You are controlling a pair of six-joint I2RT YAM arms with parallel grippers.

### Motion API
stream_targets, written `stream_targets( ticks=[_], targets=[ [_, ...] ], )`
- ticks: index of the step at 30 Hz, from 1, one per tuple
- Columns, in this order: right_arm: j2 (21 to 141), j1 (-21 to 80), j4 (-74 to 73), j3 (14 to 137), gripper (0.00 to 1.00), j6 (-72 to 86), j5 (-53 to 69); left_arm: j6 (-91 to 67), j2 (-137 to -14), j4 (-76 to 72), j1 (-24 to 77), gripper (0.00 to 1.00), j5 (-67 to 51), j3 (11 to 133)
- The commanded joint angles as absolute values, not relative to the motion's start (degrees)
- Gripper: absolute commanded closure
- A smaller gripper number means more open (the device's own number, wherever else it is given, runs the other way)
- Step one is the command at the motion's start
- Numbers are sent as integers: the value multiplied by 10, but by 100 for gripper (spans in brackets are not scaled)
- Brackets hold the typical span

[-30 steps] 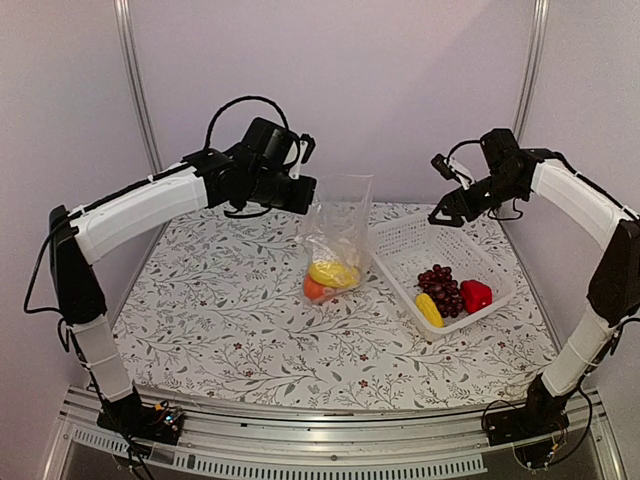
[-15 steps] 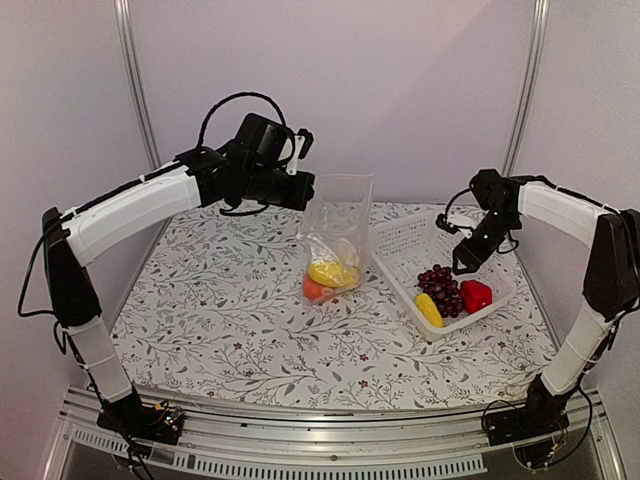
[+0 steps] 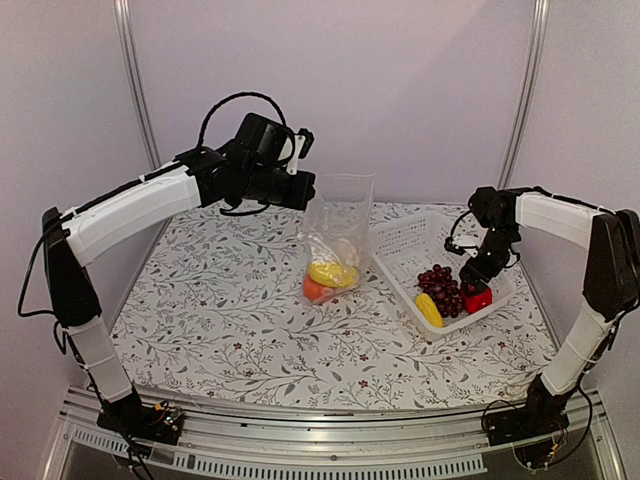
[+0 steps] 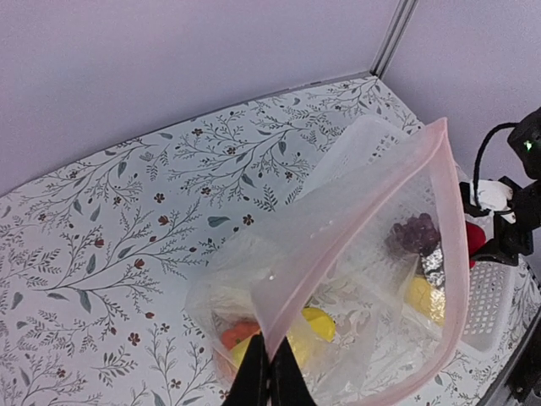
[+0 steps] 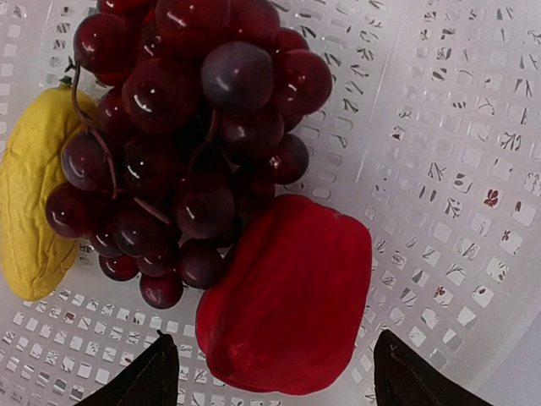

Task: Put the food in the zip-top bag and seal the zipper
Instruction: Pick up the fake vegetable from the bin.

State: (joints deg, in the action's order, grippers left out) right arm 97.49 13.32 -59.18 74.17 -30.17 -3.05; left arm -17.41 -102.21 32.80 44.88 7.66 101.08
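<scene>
Left gripper (image 4: 269, 364) clenching zip-top bag (image 3: 340, 225) at zipper (image 4: 342, 227); bag hanging upright just left of white lattice basket (image 5: 439, 127), yellow piece (image 3: 332, 273) and orange piece (image 3: 313, 290) lying inside. Right gripper (image 5: 279, 376) hovering released, fingers straddling red pepper (image 5: 287, 296) inside basket, beside grapes (image 5: 186, 144).

Zip-top bag (image 3: 340, 235) upright mid-table (image 3: 220, 310), mouth edge pinched in my left gripper (image 4: 269, 365) above. In bag bottom: oblong piece (image 3: 332, 273) resting on round piece (image 3: 314, 289). Basket (image 3: 400, 240) just right of bag. In basket: grapes (image 3: 440, 285) centre, second oblong piece (image 3: 428, 308) touching them near-left, pepper (image 3: 477, 298) touching them right. My right gripper (image 5: 275, 342) over pepper, one finger each side.
</scene>
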Motion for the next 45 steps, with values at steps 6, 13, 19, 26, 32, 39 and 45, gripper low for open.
stream_targets(
  ticks=[6,13,19,26,32,39,45],
  targets=[
    [998,129,-609,705,20,-266,-44,-174,-1010,322,445,100,68,996],
    [1017,130,-602,700,17,-252,-43,-173,-1010,322,445,100,67,993],
    [1019,129,-597,726,33,-243,-28,-175,-1010,320,445,100,64,988],
    [984,125,-605,767,47,-238,-29,-174,-1009,319,445,100,65,983],
    [956,125,-609,803,52,-243,-15,-176,-1008,315,445,100,66,984],
    [920,124,-597,890,51,-257,82,-179,-1006,315,446,100,66,988],
    [915,124,-606,1003,53,-249,233,-180,-1007,315,448,100,59,998]
  ],
)
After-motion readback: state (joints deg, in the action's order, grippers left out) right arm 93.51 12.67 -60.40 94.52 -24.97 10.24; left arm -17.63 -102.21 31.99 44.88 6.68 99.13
